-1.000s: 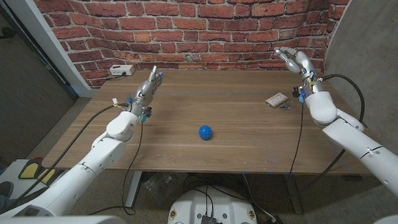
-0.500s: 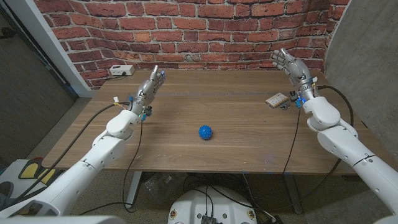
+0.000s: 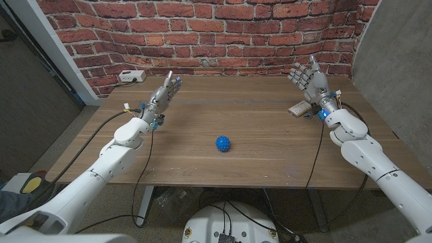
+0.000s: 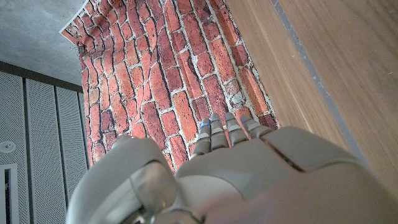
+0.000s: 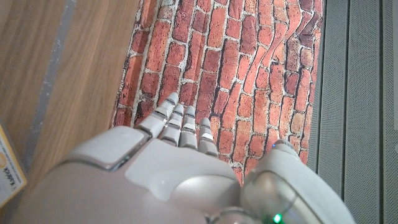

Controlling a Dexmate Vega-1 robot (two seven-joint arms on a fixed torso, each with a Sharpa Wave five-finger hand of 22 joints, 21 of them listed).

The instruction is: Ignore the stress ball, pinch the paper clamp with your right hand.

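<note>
Paper clamp: small dark item lying on the table, touching a tan card near the right edge; long axis unreadable.
Right hand: hovering above and just behind the clamp, fingers spreading apart, gripping nothing; much the nearer hand.
Stress ball: sitting well left of the clamp, mid-table.
Left hand: waiting far left of the clamp, fingers straight, holding nothing.

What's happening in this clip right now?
A two-armed robot is at a wooden table. Its right hand is raised, fingers apart and holding nothing, above the far right of the table near the paper clamp, which lies untouched. The left hand hangs open over the far left side. A blue stress ball sits alone mid-table. A white box rests at the back left edge.
</note>
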